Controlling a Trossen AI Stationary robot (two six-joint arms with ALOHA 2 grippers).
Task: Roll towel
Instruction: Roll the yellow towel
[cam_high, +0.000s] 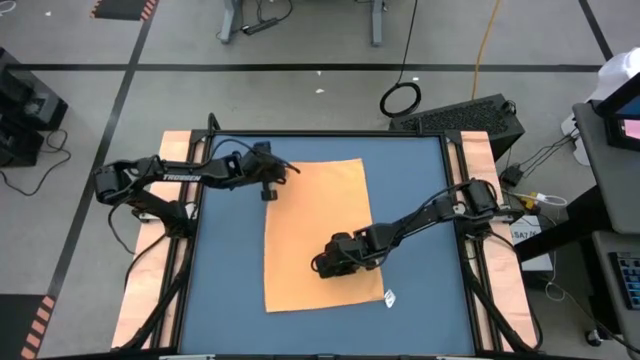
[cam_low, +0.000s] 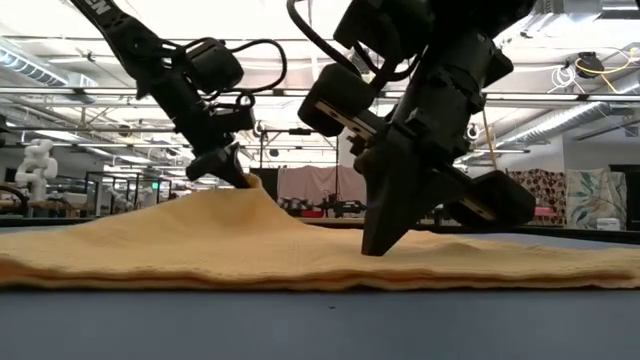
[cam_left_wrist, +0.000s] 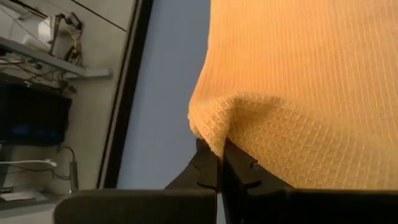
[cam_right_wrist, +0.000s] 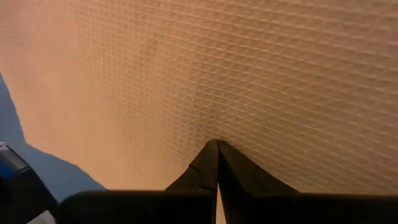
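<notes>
Orange-yellow waffle-weave towel (cam_high: 318, 235) spread on blue counter (cam_high: 225, 280). Left gripper (cam_left_wrist: 219, 163) jaws clamped on towel's far left edge, lifting it into peak. Right gripper (cam_right_wrist: 216, 157) jaws closed, empty, tips pressing towel's middle.

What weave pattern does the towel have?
A small waffle grid on the orange-yellow towel, clearest in the right wrist view.
</notes>
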